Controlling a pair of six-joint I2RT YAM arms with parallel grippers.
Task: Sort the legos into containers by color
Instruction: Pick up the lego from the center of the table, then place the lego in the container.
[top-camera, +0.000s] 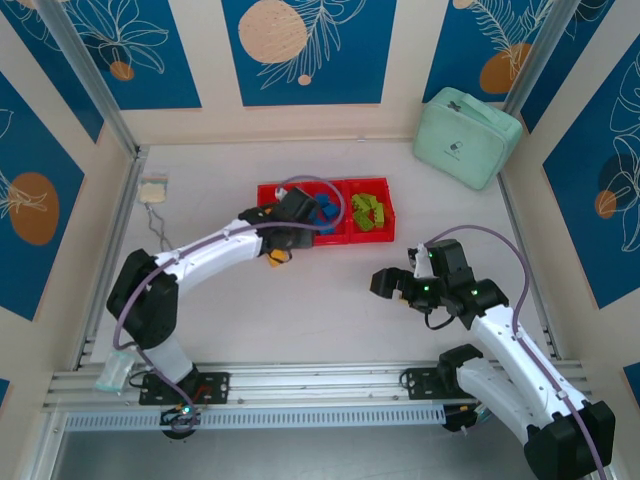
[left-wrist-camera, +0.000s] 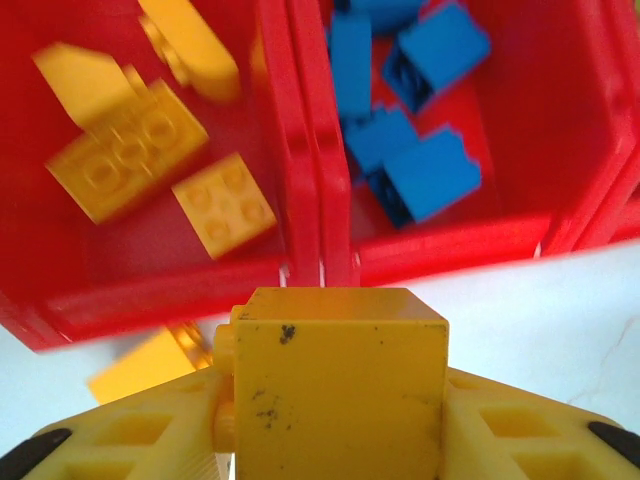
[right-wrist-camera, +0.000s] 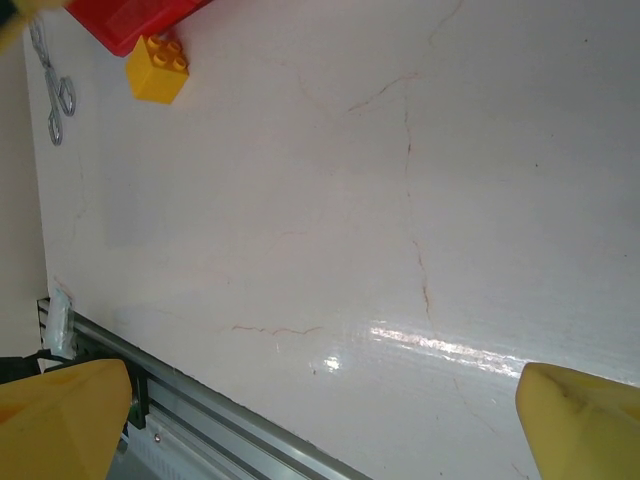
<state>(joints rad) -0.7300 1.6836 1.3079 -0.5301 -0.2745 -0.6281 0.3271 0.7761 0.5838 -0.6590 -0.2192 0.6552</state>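
My left gripper is shut on a yellow lego, held just in front of the red tray's near rim. In the top view the left gripper hangs over that front edge. Several yellow legos lie in the left container and several blue legos in the middle one. Green legos fill the right container. One more yellow lego rests on the table beside the tray, and the right wrist view catches this yellow lego too. My right gripper hovers open over bare table, its fingers wide apart.
A mint-green soft case sits at the back right. A small tag with a metal chain lies at the far left. An aluminium rail runs along the near edge. The red tray stands mid-table.
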